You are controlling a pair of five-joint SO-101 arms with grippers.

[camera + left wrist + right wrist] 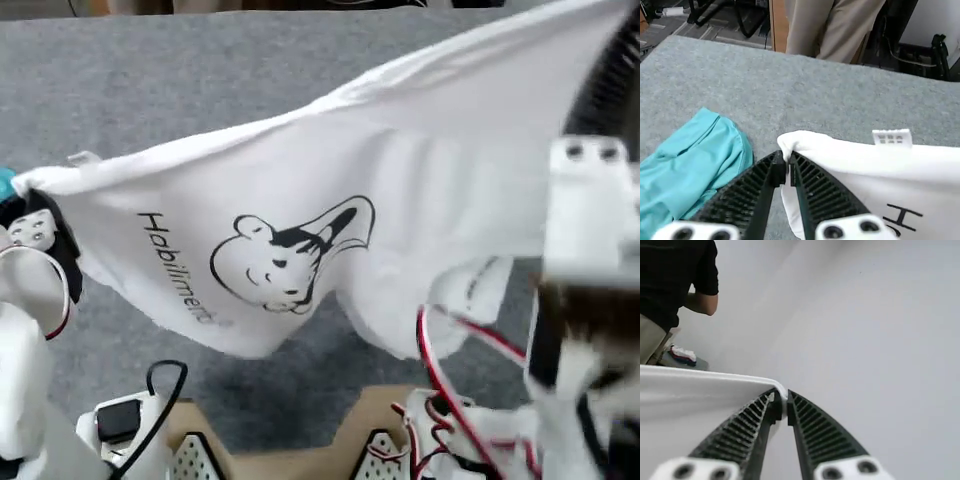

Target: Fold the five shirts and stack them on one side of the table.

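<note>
A white shirt (300, 200) with a black cartoon print hangs stretched in the air above the grey table (200, 70), held by both arms. My left gripper (786, 170) is shut on its corner near the care label (891, 137), at the left of the high view. My right gripper (782, 405) is shut on the opposite edge of the white shirt (700, 385), raised high at the right of the high view. A teal shirt (687, 165) lies crumpled on the table beside the left gripper, a sliver of the teal shirt (5, 182) showing at the high view's left edge.
The grey felt table surface (815, 85) stretches bare behind the shirt. The right arm's white housing (585, 220) and red cables (450, 390) sit at the front right. A cardboard piece (280, 450) lies at the front edge.
</note>
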